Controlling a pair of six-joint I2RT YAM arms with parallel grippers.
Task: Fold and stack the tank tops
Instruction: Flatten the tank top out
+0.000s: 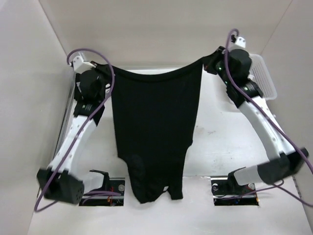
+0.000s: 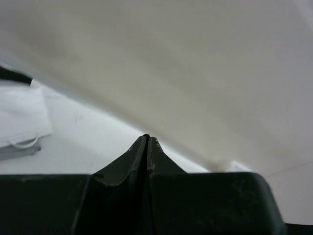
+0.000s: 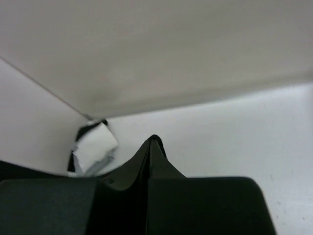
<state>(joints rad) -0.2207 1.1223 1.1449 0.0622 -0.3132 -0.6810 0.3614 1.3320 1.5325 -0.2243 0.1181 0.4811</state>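
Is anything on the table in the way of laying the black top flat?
Nothing visible. The black top hangs spread between left gripper and right gripper; the basket stands apart at the far right. The table under it is hidden.

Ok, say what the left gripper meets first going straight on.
Probably the beige wall, well above where it joins the table; nothing nearer shows past the left gripper, shut on the black tank top.

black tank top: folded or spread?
Spread: the black tank top hangs full length, stretched between left gripper and right gripper; no fold visible.
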